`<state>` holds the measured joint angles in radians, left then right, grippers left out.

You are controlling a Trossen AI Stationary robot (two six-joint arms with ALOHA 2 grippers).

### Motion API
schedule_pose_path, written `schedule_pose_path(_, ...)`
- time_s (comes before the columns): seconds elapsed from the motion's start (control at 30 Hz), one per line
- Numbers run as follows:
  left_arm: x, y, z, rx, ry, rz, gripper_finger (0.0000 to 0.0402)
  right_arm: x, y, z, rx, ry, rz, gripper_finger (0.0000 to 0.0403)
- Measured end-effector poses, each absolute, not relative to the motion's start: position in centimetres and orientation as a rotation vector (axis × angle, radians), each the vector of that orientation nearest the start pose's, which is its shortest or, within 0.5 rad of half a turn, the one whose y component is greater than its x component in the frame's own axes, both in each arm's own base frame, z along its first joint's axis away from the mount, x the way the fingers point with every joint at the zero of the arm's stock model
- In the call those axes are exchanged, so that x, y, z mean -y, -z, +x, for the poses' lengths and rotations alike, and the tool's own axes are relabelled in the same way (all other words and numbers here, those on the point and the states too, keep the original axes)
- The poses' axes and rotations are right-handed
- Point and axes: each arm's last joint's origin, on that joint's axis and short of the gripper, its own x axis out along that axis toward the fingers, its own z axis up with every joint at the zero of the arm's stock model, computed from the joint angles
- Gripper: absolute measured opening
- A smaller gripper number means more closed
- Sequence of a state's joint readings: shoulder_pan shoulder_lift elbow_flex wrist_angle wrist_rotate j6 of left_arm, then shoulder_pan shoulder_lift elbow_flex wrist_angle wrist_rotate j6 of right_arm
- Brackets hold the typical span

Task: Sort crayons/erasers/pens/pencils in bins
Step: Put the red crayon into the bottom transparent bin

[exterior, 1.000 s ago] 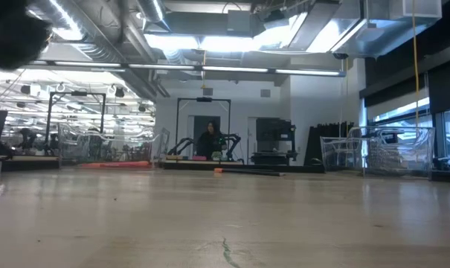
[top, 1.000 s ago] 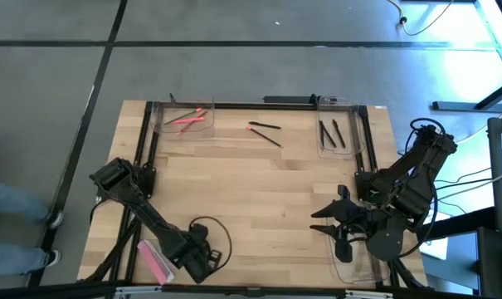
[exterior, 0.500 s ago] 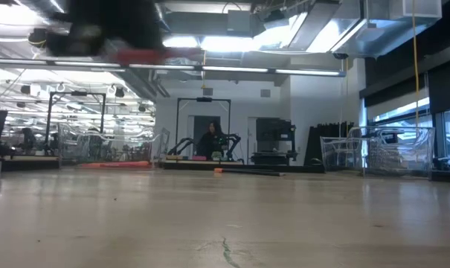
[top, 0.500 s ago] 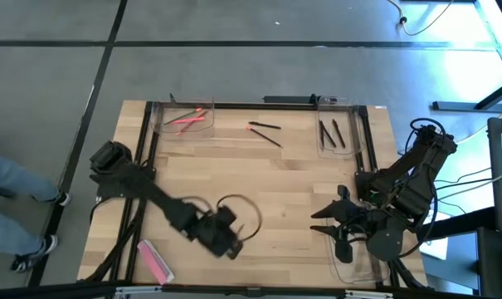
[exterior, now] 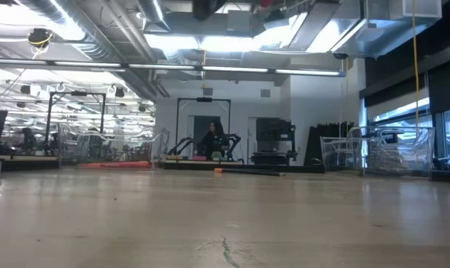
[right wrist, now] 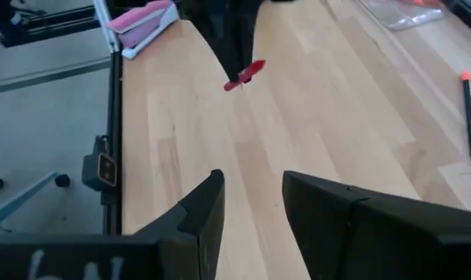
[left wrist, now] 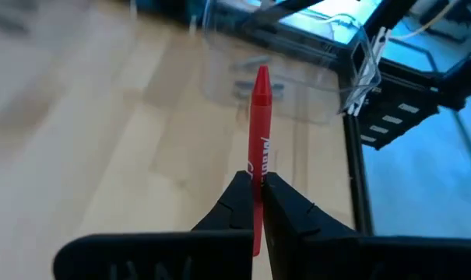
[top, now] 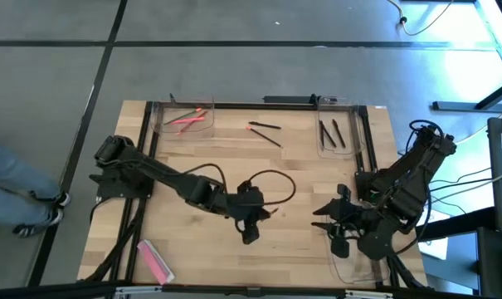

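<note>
Carrying a thin red wax crayon (left wrist: 258,148) above the middle of the pale wooden worktop (top: 259,158), the left gripper (top: 249,228) has its fingers (left wrist: 239,204) pinched tight on the stick's lower part, so most of its length and its pointed tip jut out beyond them. The right wrist view shows the same crayon (right wrist: 245,74) slanting out of those fingers well above the wood.

The main risk, as I judge it, is the crayon pivoting or slipping in so low a pinch; a quick swing of the arm could tilt it, and a tilted stick might catch the wall of the clear rectangular plastic bin (top: 184,119) at the near right corner and fall outside. Letting go from too high could also make it bounce out.

The right gripper (top: 337,228) waits near the worktop's right edge with its fingers spread apart and nothing between them. Two black pens (top: 332,131) lie in the clear bin (top: 340,133) at the far right, and loose thin pencils (top: 265,131) rest on the wood between the two far bins.
</note>
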<state>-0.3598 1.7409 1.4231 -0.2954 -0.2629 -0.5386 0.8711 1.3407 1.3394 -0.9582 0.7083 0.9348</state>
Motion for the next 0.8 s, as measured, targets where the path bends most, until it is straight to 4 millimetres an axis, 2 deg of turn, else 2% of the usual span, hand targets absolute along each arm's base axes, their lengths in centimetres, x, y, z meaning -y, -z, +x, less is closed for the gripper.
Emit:
schedule_pose_path(0.2, 13.0, -30.2, 37.5, -0.549, -0.029, -0.179, 0.0000, -17.4, -33.9, 19.9, -0.662, 0.149, 0.192, 0.0133)
schedule_pose_path(0.37, 13.2, -30.2, 37.4, -0.547, -0.035, -0.158, 0.0000, -16.4, -33.8, 22.4, -0.633, 0.060, 0.228, 0.0134)
schedule_pose_path(0.47, 13.5, -30.2, 37.3, -0.547, -0.031, -0.150, 0.0000, -15.5, -33.6, 23.4, -0.608, 0.064, 0.221, 0.0134)
schedule_pose_path(0.8, 14.0, -30.2, 37.1, -0.535, -0.056, -0.138, 0.0000, -13.8, -33.2, 24.6, -0.653, 0.022, 0.193, 0.0133)
